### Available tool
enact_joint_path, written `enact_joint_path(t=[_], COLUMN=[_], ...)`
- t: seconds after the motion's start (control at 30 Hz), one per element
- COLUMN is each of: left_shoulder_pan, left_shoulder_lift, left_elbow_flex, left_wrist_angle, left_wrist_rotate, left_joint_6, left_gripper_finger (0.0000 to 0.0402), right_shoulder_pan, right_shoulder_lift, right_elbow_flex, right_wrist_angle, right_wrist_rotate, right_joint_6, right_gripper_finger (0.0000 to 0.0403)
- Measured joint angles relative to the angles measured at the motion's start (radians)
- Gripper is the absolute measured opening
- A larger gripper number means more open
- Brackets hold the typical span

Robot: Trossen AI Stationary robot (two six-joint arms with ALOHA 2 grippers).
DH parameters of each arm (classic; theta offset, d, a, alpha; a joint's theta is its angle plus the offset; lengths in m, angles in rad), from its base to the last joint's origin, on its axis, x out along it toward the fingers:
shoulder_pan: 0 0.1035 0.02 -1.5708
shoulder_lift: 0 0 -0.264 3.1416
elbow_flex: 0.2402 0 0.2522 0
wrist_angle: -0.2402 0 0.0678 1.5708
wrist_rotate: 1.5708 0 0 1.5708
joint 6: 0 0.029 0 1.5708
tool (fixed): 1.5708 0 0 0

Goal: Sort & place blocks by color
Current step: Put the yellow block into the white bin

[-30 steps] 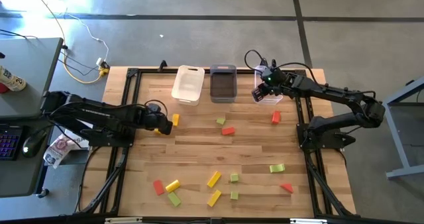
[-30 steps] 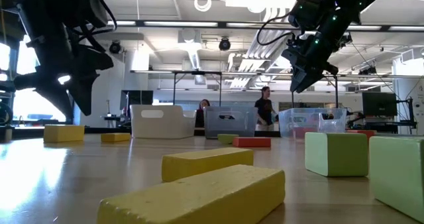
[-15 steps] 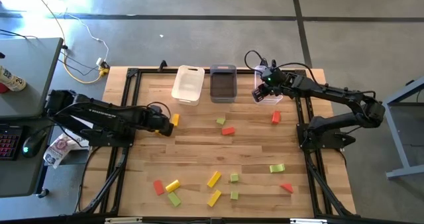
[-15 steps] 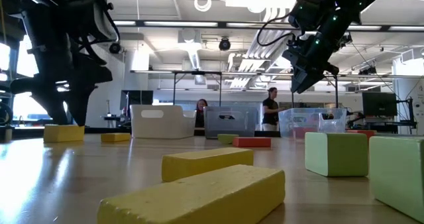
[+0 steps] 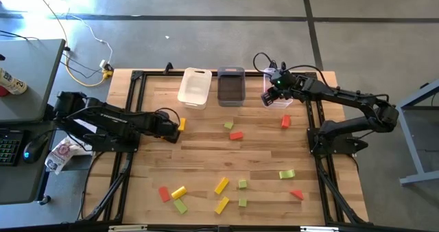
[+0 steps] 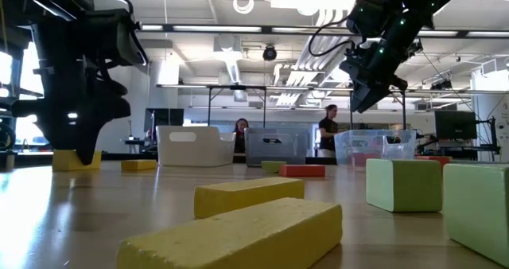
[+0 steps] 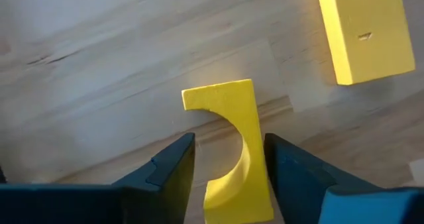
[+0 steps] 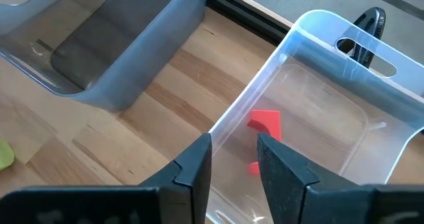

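My left gripper is open and low over the table's left part. In the left wrist view its fingers stand on either side of a yellow block with a curved cut-out; I cannot tell whether they touch it. A second yellow block lies flat just beyond it, also seen in the high view. My right gripper is open and hovers over the clear bin, where red blocks lie on the floor. Other yellow, green and red blocks lie scattered on the table.
A white bin and a grey bin stand left of the clear one along the far edge. Loose blocks: red, green, red, several more near the near edge. People stand in the room behind.
My left gripper has come down toward the table and slightly toward the near edge, ending with its fingers around the yellow cut-out block. The blocks have stayed where they were.
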Motion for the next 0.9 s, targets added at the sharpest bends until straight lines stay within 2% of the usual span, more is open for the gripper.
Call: enact_joint_path(t=[0.5,0.73,0.9], left_shoulder_pan=[-0.001,0.0,0.0], left_shoulder_lift=[-0.002,-0.017,-0.075], left_elbow_flex=[0.001,-0.001,-0.001], left_wrist_angle=[0.002,0.006,0.01], left_wrist_rotate=[-0.027,-0.059,-0.075], left_joint_6=[0.095,0.112,0.127], left_gripper_finger=[0.0019,0.0013,0.0014], right_shoulder_pan=[0.028,0.095,0.151], right_shoulder_lift=[0.0,0.0,0.0], right_elbow_flex=[0.0,0.0,0.0], right_wrist_angle=[0.005,0.047,0.069], right_wrist_rotate=[0.01,0.003,0.002], right_joint_6=[0.001,0.0,0.004], right_gripper_finger=[0.011,0.011,0.011])
